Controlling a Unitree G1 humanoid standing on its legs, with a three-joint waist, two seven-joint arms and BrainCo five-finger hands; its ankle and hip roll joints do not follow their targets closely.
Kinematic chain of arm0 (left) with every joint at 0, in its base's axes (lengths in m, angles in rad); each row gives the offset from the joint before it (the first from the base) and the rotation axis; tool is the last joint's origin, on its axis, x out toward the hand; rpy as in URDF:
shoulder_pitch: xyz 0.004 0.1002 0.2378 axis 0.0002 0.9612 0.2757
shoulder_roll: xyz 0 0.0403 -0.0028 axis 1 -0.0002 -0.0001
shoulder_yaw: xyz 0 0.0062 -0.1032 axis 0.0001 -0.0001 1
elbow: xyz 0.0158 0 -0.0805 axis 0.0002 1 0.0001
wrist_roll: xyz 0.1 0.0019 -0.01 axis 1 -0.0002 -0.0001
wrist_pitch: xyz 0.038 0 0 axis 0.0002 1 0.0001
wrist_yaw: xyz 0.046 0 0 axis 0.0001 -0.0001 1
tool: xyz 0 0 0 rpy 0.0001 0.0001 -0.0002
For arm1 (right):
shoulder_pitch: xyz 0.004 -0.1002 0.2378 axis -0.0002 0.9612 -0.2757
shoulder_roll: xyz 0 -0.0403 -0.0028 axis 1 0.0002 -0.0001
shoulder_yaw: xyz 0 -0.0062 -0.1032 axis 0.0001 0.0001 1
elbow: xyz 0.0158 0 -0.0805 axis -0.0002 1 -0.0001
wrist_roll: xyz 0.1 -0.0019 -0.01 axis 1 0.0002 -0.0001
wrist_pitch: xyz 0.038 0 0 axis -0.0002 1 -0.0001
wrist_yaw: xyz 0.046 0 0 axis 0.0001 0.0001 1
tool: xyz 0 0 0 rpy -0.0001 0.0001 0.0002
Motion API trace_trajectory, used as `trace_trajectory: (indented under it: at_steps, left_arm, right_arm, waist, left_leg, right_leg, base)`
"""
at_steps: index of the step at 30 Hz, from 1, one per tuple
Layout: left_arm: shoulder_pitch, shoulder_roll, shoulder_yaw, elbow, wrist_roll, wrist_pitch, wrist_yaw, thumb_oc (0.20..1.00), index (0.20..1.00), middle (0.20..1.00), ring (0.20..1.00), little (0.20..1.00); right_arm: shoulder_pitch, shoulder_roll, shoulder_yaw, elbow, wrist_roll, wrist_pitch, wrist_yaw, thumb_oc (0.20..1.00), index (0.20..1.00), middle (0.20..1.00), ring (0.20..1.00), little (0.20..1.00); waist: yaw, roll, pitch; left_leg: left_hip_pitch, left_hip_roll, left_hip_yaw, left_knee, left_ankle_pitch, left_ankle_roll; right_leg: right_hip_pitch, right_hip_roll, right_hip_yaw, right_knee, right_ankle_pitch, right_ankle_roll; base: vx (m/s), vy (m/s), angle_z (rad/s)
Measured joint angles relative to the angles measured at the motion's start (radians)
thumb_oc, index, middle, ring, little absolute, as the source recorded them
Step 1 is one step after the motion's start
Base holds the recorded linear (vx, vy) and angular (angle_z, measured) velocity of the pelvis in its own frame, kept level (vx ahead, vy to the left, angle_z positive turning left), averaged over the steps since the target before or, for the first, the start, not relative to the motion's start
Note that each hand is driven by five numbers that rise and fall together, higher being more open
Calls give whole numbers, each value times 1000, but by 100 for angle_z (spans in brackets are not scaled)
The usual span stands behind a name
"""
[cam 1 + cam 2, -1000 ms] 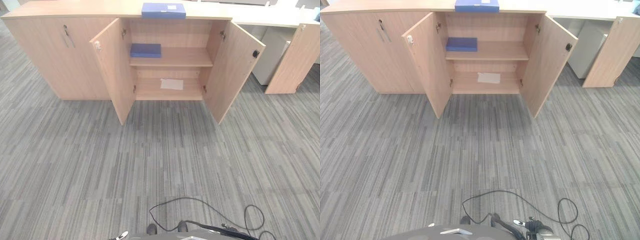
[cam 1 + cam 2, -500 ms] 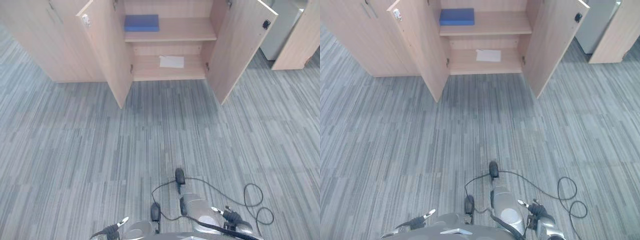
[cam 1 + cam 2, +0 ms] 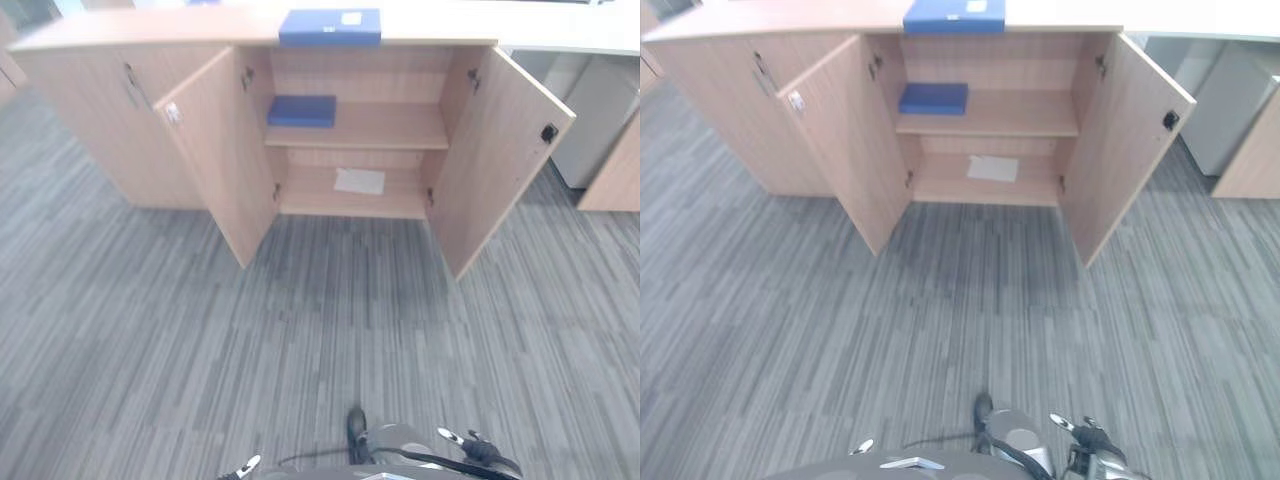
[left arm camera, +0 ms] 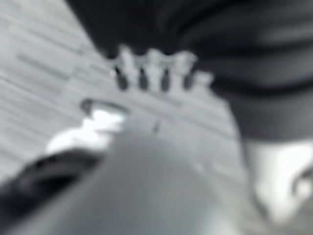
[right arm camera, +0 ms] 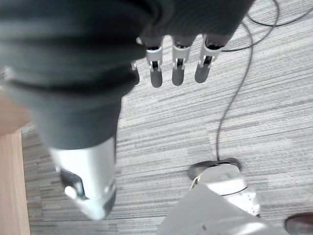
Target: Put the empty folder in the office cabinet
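Folder (image 3: 330, 25), flat blue rectangle, atop wooden cabinet (image 3: 90, 110) (doors open); right robot hand (image 5: 177, 61) relaxed, empty.

The view has tilted back up, so the cabinet (image 3: 360, 120) top and its blue folder (image 3: 331, 25) show again.

an office, going by the striped grey carpet (image 3: 200, 330) wall to wall, a long low wood-laminate cabinet (image 3: 90, 130) with two doors swung open on plain shelves, blue folders (image 3: 330, 25) lying on top and inside, a loose sheet (image 3: 359, 181) on the bottom shelf, and white furniture (image 3: 1230, 110) alongside.
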Motion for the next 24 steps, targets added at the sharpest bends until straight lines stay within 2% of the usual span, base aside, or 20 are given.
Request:
trace_trajectory:
  at_steps: [1, 2, 3, 4, 5, 6, 7, 8, 9, 11, 12, 13, 15, 16, 17, 18, 20, 22, 23, 24]
  left_arm:
    - [-18, 12, 8, 19, 4, -1, -3, 1000, 1000, 1000, 1000, 1000]
    - [-21, 16, 13, 27, 4, 2, -3, 1000, 1000, 1000, 1000, 1000]
    - [-24, 15, 46, 22, 5, 11, -3, 1000, 1000, 1000, 1000, 1000]
    - [-24, 15, 46, 22, 5, 11, -3, 1000, 1000, 1000, 1000, 1000]
    - [-30, 17, 71, -8, 7, 11, -6, 1000, 1000, 1000, 1000, 1000]
    - [-36, 28, 82, -25, 7, 10, -5, 1000, 1000, 1000, 1000, 1000]
    - [-45, 29, 80, -25, 7, 12, -5, 1000, 1000, 1000, 1000, 1000]
    - [-41, 24, 74, -12, 7, 17, -4, 1000, 1000, 1000, 1000, 1000]
    - [-10, 10, 56, 1, 6, 24, -3, 1000, 1000, 1000, 1000, 1000]
    - [7, -8, 39, 24, 6, 20, 0, 1000, 1000, 1000, 1000, 1000]
    - [6, -16, 42, 41, 6, 19, 4, 1000, 1000, 1000, 1000, 1000]
    - [1, -21, 47, 49, 7, 20, 11, 1000, 1000, 1000, 1000, 1000]
    - [-17, -16, 69, 48, 7, 19, 16, 1000, 1000, 1000, 1000, 1000]
    - [-17, -16, 69, 48, 7, 19, 16, 1000, 1000, 1000, 1000, 1000]
    - [-30, 14, 82, 52, 7, 17, 17, 1000, 1000, 1000, 1000, 1000]
    - [-55, 30, 82, 59, 7, 13, 18, 1000, 1000, 1000, 1000, 1000]
    - [-97, 48, 81, 57, 7, -12, 13, 1000, 1000, 1000, 1000, 1000]
    - [-130, 55, 79, 57, 7, -22, 12, 1000, 1000, 1000, 1000, 1000]
    - [-165, 59, 78, 58, 7, -32, 11, 1000, 1000, 1000, 1000, 1000]
    - [-179, 61, 80, 59, 8, -40, 11, 1000, 1000, 1000, 1000, 1000]
  right_arm:
    - [9, -10, -1, -9, -8, -2, 2, 1000, 1000, 1000, 1000, 1000]
    - [13, -20, 2, -9, -9, -1, 0, 1000, 1000, 1000, 1000, 1000]
    - [-1, -31, -1, -31, -8, -5, -4, 1000, 1000, 1000, 1000, 1000]
    - [-1, -31, -1, -31, -8, -5, -4, 1000, 1000, 1000, 1000, 1000]
    - [-26, -32, -4, -41, -9, -4, -8, 1000, 1000, 1000, 1000, 1000]
    - [-67, -21, 4, -52, -10, -6, -13, 1000, 1000, 1000, 1000, 1000]
    - [-86, -16, 6, -54, -18, -5, -12, 1000, 1000, 1000, 1000, 1000]
    - [-112, -14, 27, -66, -27, -6, -12, 1000, 1000, 1000, 1000, 1000]
    - [-137, -17, 61, -88, -30, -11, -5, 1000, 1000, 1000, 1000, 1000]
    - [-154, -29, 103, -78, -38, -26, 5, 1000, 1000, 1000, 1000, 1000]
    - [-154, -31, 112, -77, -38, -31, 8, 1000, 1000, 1000, 1000, 1000]
    - [-142, -32, 117, -78, -59, -33, 14, 1000, 1000, 1000, 1000, 1000]
    - [-99, -37, 146, -79, -76, -32, 18, 1000, 1000, 1000, 1000, 1000]
    - [-99, -37, 146, -79, -76, -32, 18, 1000, 1000, 1000, 1000, 1000]
    - [-63, -44, 186, -79, -104, -25, 18, 1000, 1000, 1000, 1000, 1000]
    - [-53, -36, 192, -80, -106, -21, 19, 1000, 1000, 1000, 1000, 1000]
    - [-37, -22, 189, -80, -107, -10, 19, 1000, 1000, 1000, 1000, 1000]
    - [-25, -12, 185, -81, -107, -4, 16, 1000, 1000, 1000, 1000, 1000]
    - [-34, -6, 184, -93, -107, -2, 12, 1000, 1000, 1000, 1000, 1000]
    - [-40, -4, 184, -108, -107, 4, 8, 1000, 1000, 1000, 1000, 1000]
  waist:
    - [-3, -19, -15]
    - [3, -11, -22]
    - [14, -19, -20]
    - [14, -19, -20]
    - [40, -50, 4]
    - [77, -85, 42]
    - [94, -92, 58]
    - [108, -88, 78]
    - [124, -66, 91]
    - [153, -30, 95]
    - [158, -21, 102]
    - [150, -25, 108]
    - [144, -55, 110]
    - [144, -55, 110]
    - [114, -64, 105]
    - [103, -88, 103]
    - [100, -106, 95]
    - [91, -104, 81]
    - [87, -87, 73]
    - [95, -78, 73]
  left_leg:
    - [-55, 4, 41, 115, 29, -30]
    - [-97, 11, 68, 199, 62, -28]
    - [-216, 0, 100, 372, 105, -28]
    - [-216, 0, 100, 372, 105, -28]
    - [-360, -56, 132, 486, 94, 42]
    - [-490, -134, 151, 403, 90, 81]
    - [-555, -156, 161, 317, 107, 92]
    - [-564, -161, 181, 135, 129, 107]
    - [-550, -148, 178, -167, 172, 99]
    - [-483, -129, 107, -497, 217, 60]
    - [-487, -120, 97, -530, 238, 57]
    - [-482, -122, 108, -507, 245, 67]
    - [-445, -134, 161, -421, 273, 98]
    - [-445, -134, 161, -421, 273, 98]
    - [-316, -148, 205, -458, 344, 181]
    - [-286, -161, 219, -464, 373, 220]
    - [-225, -179, 211, -479, 404, 260]
    - [-147, -195, 195, -545, 389, 276]
    - [-121, -202, 177, -557, 395, 268]
    - [-110, -205, 149, -556, 373, 279]
  right_leg:
    - [32, -6, 3, -59, -32, -38]
    - [59, -2, 7, -95, 3, -48]
    - [96, 3, 18, -157, 12, -91]
    - [96, 3, 18, -157, 12, -91]
    - [130, -5, 47, -215, 50, -93]
    - [184, -6, 113, -292, 81, -82]
    - [210, -2, 123, -331, 82, -76]
    - [243, 13, 140, -380, 86, -65]
    - [308, 57, 182, -430, 90, -57]
    - [369, 104, 256, -461, 84, -67]
    - [401, 115, 280, -473, 79, -77]
    - [442, 116, 300, -472, 71, -77]
    - [502, 90, 313, -471, 53, -77]
    - [502, 90, 313, -471, 53, -77]
    - [585, 74, 313, -448, 7, -17]
    - [582, 59, 311, -394, -8, 8]
    - [550, 53, 268, -242, -17, 29]
    - [488, 33, 201, -104, -84, 22]
    - [392, 10, 153, -2, -103, 30]
    - [330, -3, 145, 49, -103, 37]
  base:
    - [262, -187, 73]
    - [308, -169, 61]
    - [207, -92, 30]
    - [246, -28, 43]
    - [268, -1, 17]
    - [401, 30, 7]
    - [439, 101, -31]
    - [609, 156, -80]
    - [610, 153, -94]
    - [454, 115, -118]
    - [365, 145, -125]
    - [298, 140, -101]
    - [290, 171, -75]
    - [487, 260, -79]
    - [385, 192, -60]
    - [506, 251, -66]
    - [299, 151, -16]
    - [247, 143, 0]
    - [234, 164, 4]
    - [365, 234, 7]
